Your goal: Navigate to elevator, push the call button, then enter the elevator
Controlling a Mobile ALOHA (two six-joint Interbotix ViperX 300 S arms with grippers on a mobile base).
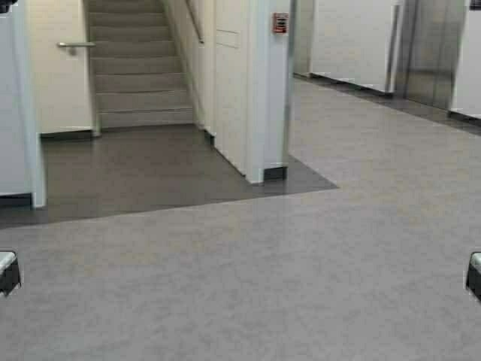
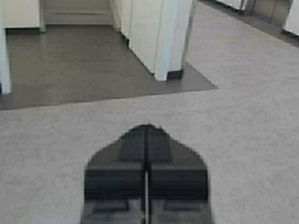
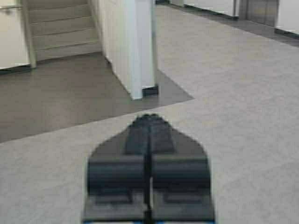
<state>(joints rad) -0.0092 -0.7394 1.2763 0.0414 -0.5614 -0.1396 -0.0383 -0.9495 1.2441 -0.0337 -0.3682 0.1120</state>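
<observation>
The elevator shows as brushed-steel doors in a steel frame at the far right of the high view, across the grey floor; a corner of it also shows in the right wrist view. No call button can be made out. My left gripper is shut and empty, held low over the grey floor. My right gripper is also shut and empty. In the high view only the arms' edges show at the bottom left and bottom right.
A white door with a bar handle stands open on a staircase at the far left. A white wall corner with a red fire alarm juts out ahead. Dark floor lies before the stairs.
</observation>
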